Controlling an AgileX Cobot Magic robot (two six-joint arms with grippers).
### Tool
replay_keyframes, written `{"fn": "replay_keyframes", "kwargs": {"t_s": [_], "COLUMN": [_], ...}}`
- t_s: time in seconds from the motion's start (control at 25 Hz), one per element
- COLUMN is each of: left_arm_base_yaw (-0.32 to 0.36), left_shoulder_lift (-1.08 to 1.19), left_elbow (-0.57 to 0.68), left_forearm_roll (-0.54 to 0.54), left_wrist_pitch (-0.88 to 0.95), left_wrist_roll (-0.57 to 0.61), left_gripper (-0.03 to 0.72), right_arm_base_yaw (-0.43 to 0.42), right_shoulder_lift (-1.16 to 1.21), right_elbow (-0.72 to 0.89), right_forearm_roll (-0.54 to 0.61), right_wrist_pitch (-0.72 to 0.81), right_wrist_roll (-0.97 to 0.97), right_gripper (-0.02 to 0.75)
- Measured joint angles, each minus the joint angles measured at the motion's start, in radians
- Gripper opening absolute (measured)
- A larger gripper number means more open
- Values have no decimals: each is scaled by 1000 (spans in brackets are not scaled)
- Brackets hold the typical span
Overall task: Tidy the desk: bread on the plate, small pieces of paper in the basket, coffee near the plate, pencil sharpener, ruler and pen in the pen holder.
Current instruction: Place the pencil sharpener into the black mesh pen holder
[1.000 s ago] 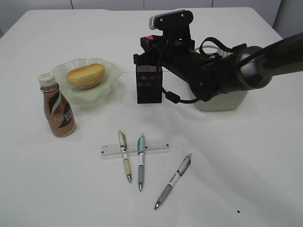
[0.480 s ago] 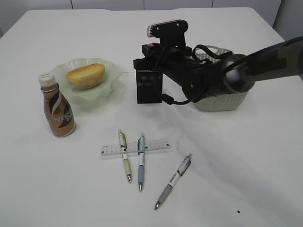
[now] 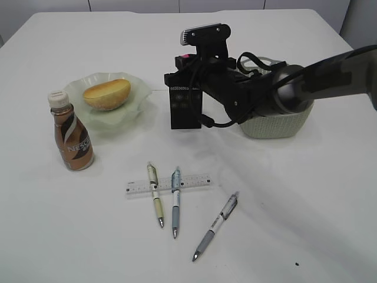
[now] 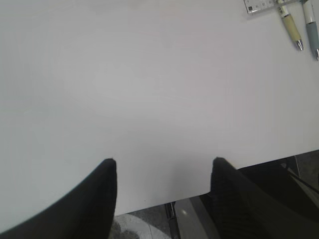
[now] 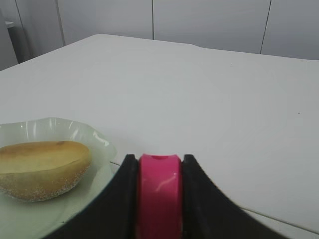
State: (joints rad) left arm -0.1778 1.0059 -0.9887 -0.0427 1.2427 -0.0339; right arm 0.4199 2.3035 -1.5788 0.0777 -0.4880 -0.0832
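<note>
Sharpener held over the pen holder, drop still risky

The right gripper [image 5: 159, 199] pinches the pink pencil sharpener [image 5: 159, 194] just above the black pen holder [image 3: 185, 109]; let go off-centre, it could clip the rim and tumble toward the plate [image 3: 132, 112] beside the holder. The left gripper [image 4: 162, 189] hangs spread, empty.

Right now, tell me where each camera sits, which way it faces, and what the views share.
Exterior: in front of the table, above, slanting down on the bottle, holder and basket; the right arm shows.
Left wrist: on the left arm, facing down on bare table by its near edge; open left gripper shows.
Right wrist: on the right arm, looking level across the table; right gripper clamps a pink sharpener.
Shared: bread on plate in exterior and right wrist; ruler and pens in exterior and left wrist.
</note>
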Motion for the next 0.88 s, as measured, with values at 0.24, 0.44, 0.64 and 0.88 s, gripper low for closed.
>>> {"fn": "replay_keyframes", "kwargs": {"t_s": [0.24, 0.44, 0.64, 0.88], "left_arm_base_yaw": [0, 0, 0, 0], "left_shoulder_lift": [0, 0, 0, 0], "left_elbow": [0, 0, 0, 0], "left_forearm_roll": [0, 0, 0, 0], "left_wrist_pitch": [0, 0, 0, 0], "left_wrist_roll": [0, 0, 0, 0], "left_gripper": [433, 433, 433, 433], "right_arm_base_yaw": [0, 0, 0, 0], "right_shoulder_lift": [0, 0, 0, 0], "right_elbow": [-4, -4, -4, -4], "right_forearm_roll": [-10, -18, -20, -22], "right_wrist_pitch": [37, 43, 43, 43], "right_wrist_roll": [-2, -2, -2, -2], "right_gripper": [201, 257, 289, 291]}}
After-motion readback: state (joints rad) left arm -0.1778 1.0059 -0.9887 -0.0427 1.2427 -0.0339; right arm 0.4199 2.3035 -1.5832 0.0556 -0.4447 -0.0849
